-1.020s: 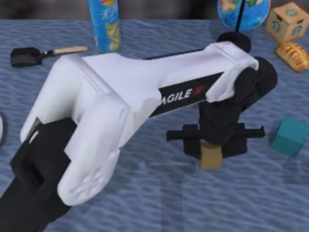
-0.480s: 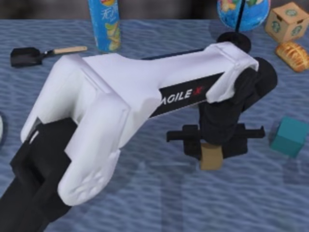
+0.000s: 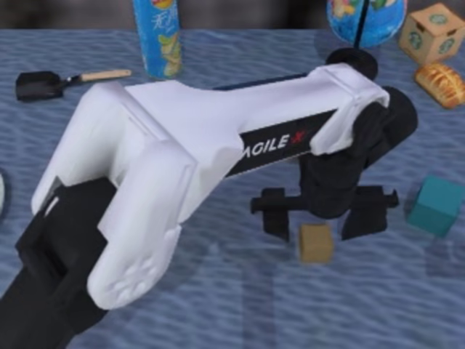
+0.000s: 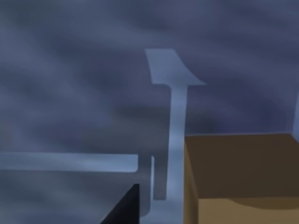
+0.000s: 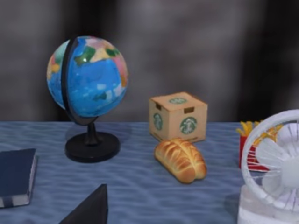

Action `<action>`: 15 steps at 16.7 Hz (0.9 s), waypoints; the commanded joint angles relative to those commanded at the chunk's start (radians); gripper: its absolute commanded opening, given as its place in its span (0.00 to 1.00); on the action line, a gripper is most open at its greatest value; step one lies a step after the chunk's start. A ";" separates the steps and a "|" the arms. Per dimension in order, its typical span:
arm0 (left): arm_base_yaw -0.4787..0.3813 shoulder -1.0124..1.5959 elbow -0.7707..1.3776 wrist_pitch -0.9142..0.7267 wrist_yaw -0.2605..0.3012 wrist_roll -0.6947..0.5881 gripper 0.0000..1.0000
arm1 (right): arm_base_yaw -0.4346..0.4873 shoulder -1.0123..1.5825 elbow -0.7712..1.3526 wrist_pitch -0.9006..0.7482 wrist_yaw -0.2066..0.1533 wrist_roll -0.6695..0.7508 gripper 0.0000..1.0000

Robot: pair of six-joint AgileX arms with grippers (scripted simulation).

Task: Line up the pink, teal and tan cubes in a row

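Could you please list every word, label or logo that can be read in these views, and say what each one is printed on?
"AGILE X": on the black panel of the left arm, the X in red.
Yellow characters on the blue canister: too blurred to read.
Round green logos on the tan box: no lettering legible.
The globe shows no readable labels.
The left wrist view shows no text.

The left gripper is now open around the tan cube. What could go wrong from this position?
1. The left gripper stands open with a finger on each side of the tan cube; a sideways pull-away might knock the cube askew.
2. The teal cube sits apart toward the table's right, so the row is not yet formed.
3. No pink cube shows in any view; the big left arm may hide it, so a sweep could bump it.
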 joint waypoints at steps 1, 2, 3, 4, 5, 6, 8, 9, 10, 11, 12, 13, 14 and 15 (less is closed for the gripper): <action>0.000 0.000 0.000 0.000 0.000 0.000 1.00 | 0.000 0.000 0.000 0.000 0.000 0.000 1.00; 0.000 0.000 0.000 0.000 0.000 0.000 1.00 | 0.000 0.000 0.000 0.000 0.000 0.000 1.00; 0.000 0.000 0.000 0.000 0.000 0.000 1.00 | 0.000 0.000 0.000 0.000 0.000 0.000 1.00; 0.000 0.000 0.000 0.000 0.000 0.000 1.00 | 0.000 0.000 0.000 0.000 0.000 0.000 1.00; 0.000 0.000 0.000 0.000 0.000 0.000 1.00 | 0.000 0.000 0.000 0.000 0.000 0.000 1.00; 0.000 0.000 0.000 0.000 0.000 0.000 1.00 | 0.000 0.000 0.000 0.000 0.000 0.000 1.00; 0.001 0.000 0.000 0.000 0.000 0.000 1.00 | 0.000 0.000 0.000 0.000 0.000 0.000 1.00; 0.001 0.000 0.004 -0.004 0.000 0.000 1.00 | 0.000 0.000 0.000 0.000 0.000 0.000 1.00; 0.001 -0.001 0.017 -0.017 0.000 0.000 1.00 | 0.000 0.000 0.000 0.000 0.000 0.000 1.00; 0.002 -0.002 0.041 -0.042 -0.001 -0.001 1.00 | 0.000 0.000 0.000 0.000 0.000 0.000 1.00; 0.004 -0.005 0.073 -0.074 -0.001 -0.003 1.00 | 0.000 0.000 0.000 0.000 0.000 0.000 1.00; 0.007 -0.007 0.108 -0.113 -0.001 -0.004 1.00 | 0.000 0.000 0.000 0.000 0.000 0.000 1.00; 0.009 -0.010 0.143 -0.157 -0.001 -0.005 1.00 | 0.000 0.000 0.000 0.000 0.000 0.000 1.00; 0.011 -0.013 0.177 -0.197 -0.001 -0.005 1.00 | 0.000 0.000 0.000 0.000 0.000 0.000 1.00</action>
